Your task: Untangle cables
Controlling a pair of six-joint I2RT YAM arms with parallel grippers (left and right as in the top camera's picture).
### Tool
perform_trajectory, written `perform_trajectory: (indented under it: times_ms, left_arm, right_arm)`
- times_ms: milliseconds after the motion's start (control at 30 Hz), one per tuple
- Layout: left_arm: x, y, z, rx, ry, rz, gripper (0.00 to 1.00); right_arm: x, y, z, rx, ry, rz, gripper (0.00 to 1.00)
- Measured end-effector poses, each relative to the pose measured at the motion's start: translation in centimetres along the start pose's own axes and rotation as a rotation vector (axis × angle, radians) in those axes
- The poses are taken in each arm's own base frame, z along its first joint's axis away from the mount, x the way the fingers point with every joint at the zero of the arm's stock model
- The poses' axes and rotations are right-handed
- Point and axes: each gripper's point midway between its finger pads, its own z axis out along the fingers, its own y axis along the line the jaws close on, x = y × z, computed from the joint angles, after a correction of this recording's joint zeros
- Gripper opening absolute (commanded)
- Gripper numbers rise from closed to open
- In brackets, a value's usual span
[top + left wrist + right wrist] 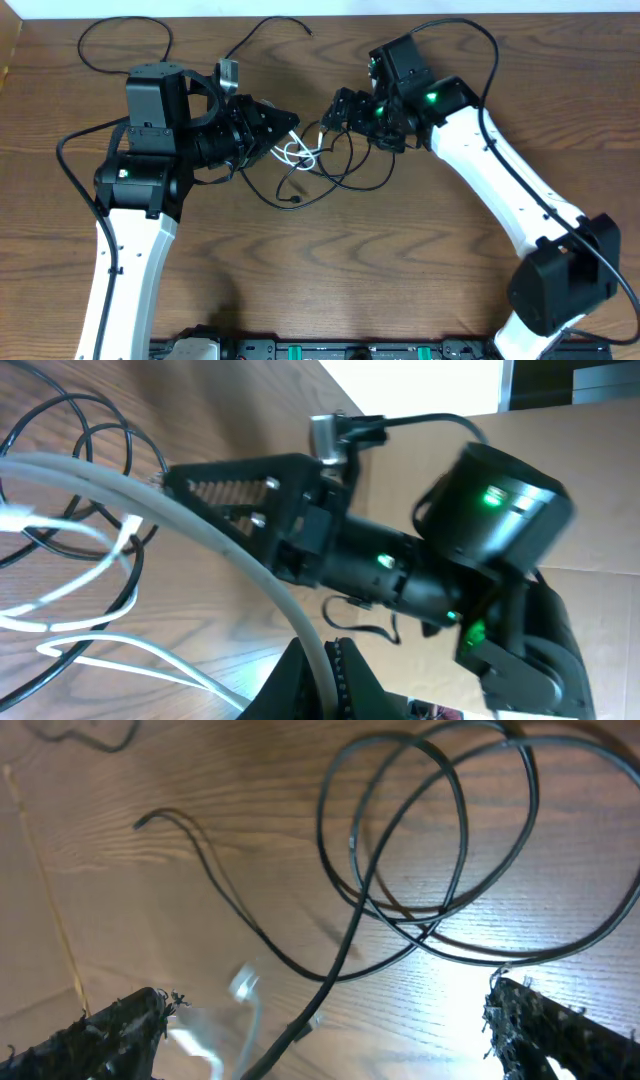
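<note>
The cables lie tangled at the table's middle. A white cable (298, 155) loops beside several black cables (352, 168). My left gripper (291, 122) is shut on the white cable (205, 532), which runs up between its jaws (327, 665). My right gripper (333, 108) faces it from the right, well above the tangle, and stands open. In the right wrist view its fingertips (125, 1020) are spread wide over the black loops (440, 840). One black strand (345, 945) passes between them, ungripped, and the white cable (245, 995) shows there as a blur.
Another thin black cable (262, 30) trails toward the table's far edge, and a black loop (120, 45) lies at the far left. Thick black arm wires (75, 175) arc beside each arm. A cardboard wall (580, 470) stands behind the right arm.
</note>
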Motion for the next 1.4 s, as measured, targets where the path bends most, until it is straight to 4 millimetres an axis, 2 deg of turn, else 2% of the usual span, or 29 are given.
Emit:
perform_trajectory:
  times_ms: [233, 267, 367, 500, 567, 667, 733, 1000, 1167, 1267, 1400]
  left_arm:
    - [0.0, 0.0, 0.0, 0.0, 0.0, 0.0, 0.08]
    - [0.0, 0.0, 0.0, 0.0, 0.0, 0.0, 0.08]
    - [0.0, 0.0, 0.0, 0.0, 0.0, 0.0, 0.08]
    - [0.0, 0.0, 0.0, 0.0, 0.0, 0.0, 0.08]
    - [0.0, 0.0, 0.0, 0.0, 0.0, 0.0, 0.08]
    - [0.0, 0.0, 0.0, 0.0, 0.0, 0.0, 0.08]
    - [0.0, 0.0, 0.0, 0.0, 0.0, 0.0, 0.08]
    - [0.0, 0.0, 0.0, -0.002, 0.001, -0.002, 0.08]
    - [0.1, 0.1, 0.0, -0.004, 0.002, -0.005, 0.08]
    - [0.2, 0.6, 0.0, -0.026, 0.002, -0.02, 0.08]
    - [0.6, 2.5, -0.1, -0.11, -0.003, -0.058, 0.08]
  right_arm:
    - [0.7, -1.7, 3.4, 0.047, 0.074, 0.12, 0.98]
    - [0.9, -2.0, 4.0, 0.052, 0.094, 0.141, 0.93]
    - [1.6, -2.5, 5.8, 0.053, 0.152, 0.191, 0.64]
    - [2.5, -3.1, 8.0, 0.05, 0.222, 0.232, 0.51]
    - [2.8, -3.2, 8.3, 0.048, 0.239, 0.247, 0.45]
    - [2.8, -2.9, 8.3, 0.031, 0.246, 0.247, 0.29]
    - [2.9, -2.8, 8.3, 0.028, 0.25, 0.249, 0.02]
    - [2.5, -3.1, 8.1, 0.021, 0.249, 0.249, 0.01]
    - [0.8, -4.3, 7.2, 0.016, 0.229, 0.265, 0.01]
    - [-1.3, -4.9, 5.1, -0.012, 0.176, 0.258, 0.01]
    - [-4.5, -4.5, -0.1, -0.064, 0.039, 0.219, 0.01]
